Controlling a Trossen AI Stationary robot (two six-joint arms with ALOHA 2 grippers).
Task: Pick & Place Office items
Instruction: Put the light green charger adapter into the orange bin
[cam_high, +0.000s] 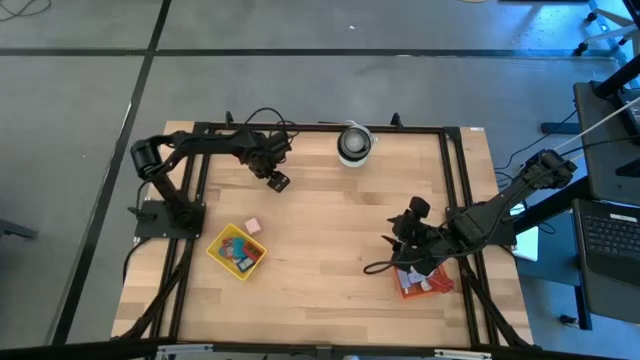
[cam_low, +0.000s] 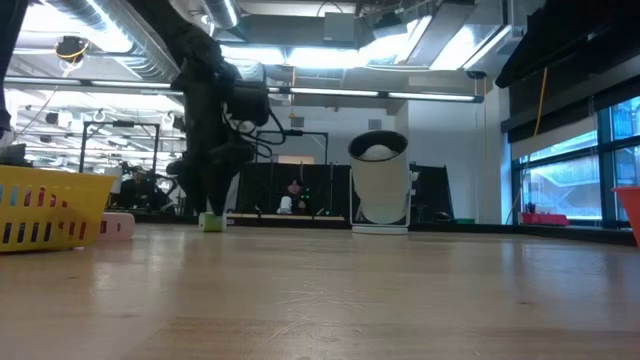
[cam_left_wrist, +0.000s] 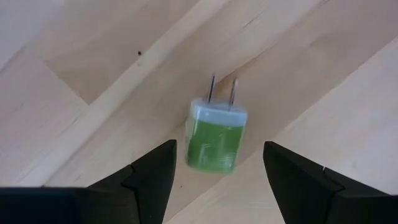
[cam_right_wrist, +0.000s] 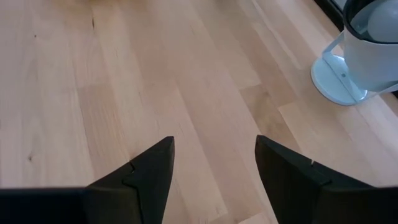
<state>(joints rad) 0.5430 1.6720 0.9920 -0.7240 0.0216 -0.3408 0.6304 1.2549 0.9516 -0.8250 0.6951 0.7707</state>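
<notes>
Left wrist view shows the left gripper (cam_left_wrist: 217, 180) spread around a green plug (cam_left_wrist: 216, 138); it should center before closing.

From above, the right arm hides part of the orange tray (cam_high: 438, 286), and the pieces in the yellow tray (cam_high: 219, 249) are too small to tell apart. The low view's edges cut off both trays, and the left arm hides part of the green plug (cam_low: 211, 222).
</notes>
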